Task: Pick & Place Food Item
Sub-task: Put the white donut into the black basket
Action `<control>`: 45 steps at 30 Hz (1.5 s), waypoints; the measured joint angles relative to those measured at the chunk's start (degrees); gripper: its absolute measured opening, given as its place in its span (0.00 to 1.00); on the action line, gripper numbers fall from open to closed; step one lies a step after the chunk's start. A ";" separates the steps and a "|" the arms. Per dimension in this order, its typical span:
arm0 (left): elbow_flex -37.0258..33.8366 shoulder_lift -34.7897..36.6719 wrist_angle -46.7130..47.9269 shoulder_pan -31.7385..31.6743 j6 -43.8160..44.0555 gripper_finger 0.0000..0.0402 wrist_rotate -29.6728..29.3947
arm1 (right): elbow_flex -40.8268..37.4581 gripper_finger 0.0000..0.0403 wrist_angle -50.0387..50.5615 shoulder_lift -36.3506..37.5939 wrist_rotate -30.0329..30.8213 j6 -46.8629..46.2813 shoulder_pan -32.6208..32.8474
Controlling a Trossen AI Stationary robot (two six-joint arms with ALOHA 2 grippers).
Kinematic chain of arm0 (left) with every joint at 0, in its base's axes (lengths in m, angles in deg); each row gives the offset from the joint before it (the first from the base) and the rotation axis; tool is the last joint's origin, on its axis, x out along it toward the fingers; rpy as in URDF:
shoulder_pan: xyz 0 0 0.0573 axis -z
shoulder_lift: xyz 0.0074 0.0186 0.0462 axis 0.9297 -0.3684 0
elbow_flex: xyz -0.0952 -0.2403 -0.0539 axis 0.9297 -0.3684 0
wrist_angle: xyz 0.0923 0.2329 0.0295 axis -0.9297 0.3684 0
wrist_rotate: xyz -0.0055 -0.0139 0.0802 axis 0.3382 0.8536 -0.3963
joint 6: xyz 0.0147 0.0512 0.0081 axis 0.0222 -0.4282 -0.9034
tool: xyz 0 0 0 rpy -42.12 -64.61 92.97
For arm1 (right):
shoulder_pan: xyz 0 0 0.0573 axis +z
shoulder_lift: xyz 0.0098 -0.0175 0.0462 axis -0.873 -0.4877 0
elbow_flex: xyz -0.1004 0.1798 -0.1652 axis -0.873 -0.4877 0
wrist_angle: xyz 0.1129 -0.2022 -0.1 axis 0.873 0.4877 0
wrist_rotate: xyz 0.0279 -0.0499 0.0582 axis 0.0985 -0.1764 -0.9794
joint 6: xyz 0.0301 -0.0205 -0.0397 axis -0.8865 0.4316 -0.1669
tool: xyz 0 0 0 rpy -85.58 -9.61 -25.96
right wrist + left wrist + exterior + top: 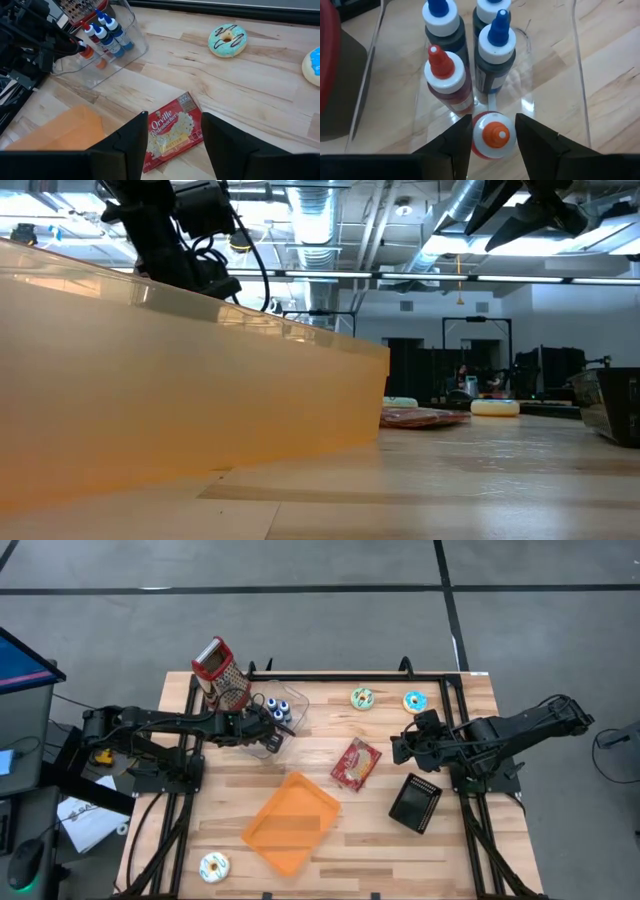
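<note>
A clear bin (262,743) at the table's far left holds several small colouring bottles (492,55) with blue and red caps. My left gripper (493,137) reaches down into the bin, its fingers on either side of an orange-capped bottle (492,135) that stands nearest to me. A red popcorn bag (172,130) lies flat on the table's middle. My right gripper (174,145) hangs open above the bag, with nothing between its fingers. My left gripper has the orange-capped bottle's white collar (481,131) between its two fingers, one on each side. The fingers come slanting down from the table's left side. The bottle stands upright; its foot is in view below the gripper.
An orange tray (290,823) lies near the table's front middle, and a black basket (414,802) stands to its right. Donuts lie at the far edge (362,697) (415,700) and at the front left (214,866). A box grater (222,675) stands to the left of the bin.
</note>
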 joint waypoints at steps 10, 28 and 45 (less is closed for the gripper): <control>0.00 0.04 -2.13 0.00 -0.11 0.40 0.59 | 0.00 0.43 0.00 0.00 0.00 -0.02 0.00; 0.00 0.04 -1.58 0.00 -1.70 0.47 -2.13 | 0.00 0.43 -0.02 0.00 -0.02 0.90 0.00; 0.02 7.91 -1.38 0.02 -2.01 0.53 -5.68 | 0.00 0.43 -0.02 0.01 -0.04 0.92 -0.01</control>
